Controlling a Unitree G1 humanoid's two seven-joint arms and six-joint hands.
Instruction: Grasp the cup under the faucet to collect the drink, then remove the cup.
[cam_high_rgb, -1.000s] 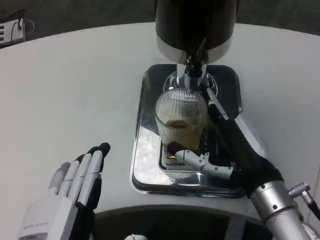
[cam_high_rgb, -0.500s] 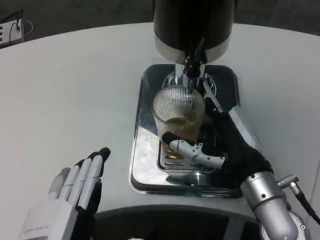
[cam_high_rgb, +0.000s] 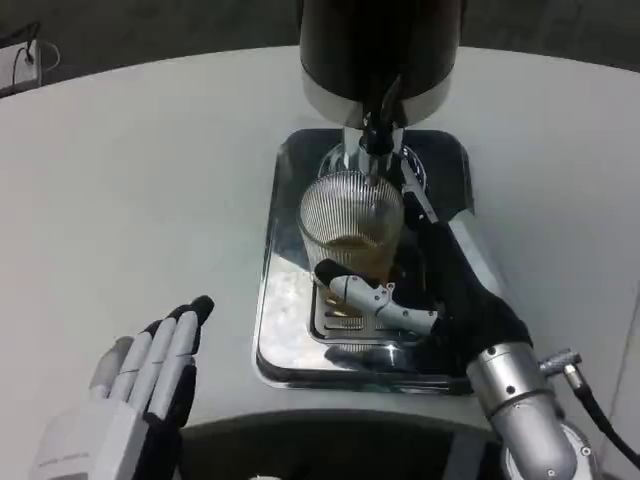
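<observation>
A ribbed clear cup (cam_high_rgb: 351, 225) with amber drink in its lower part stands on the steel drip tray (cam_high_rgb: 285, 335), right below the faucet (cam_high_rgb: 378, 135) of the black dispenser (cam_high_rgb: 378, 50). My right hand (cam_high_rgb: 430, 290) grips the cup from the right and front, with one finger across its base and others up its right side. My left hand (cam_high_rgb: 145, 375) lies flat over the white table at the lower left, fingers straight and together, holding nothing.
The white round table (cam_high_rgb: 150, 180) spreads out to the left of the tray. A cable (cam_high_rgb: 25, 55) lies at the far left edge. A dark curved edge (cam_high_rgb: 330, 435) of my own body shows at the bottom.
The whole picture has drifted slightly left, so the camera moved. My right hand keeps its hold on the cup below the faucet. The left hand stays flat.
</observation>
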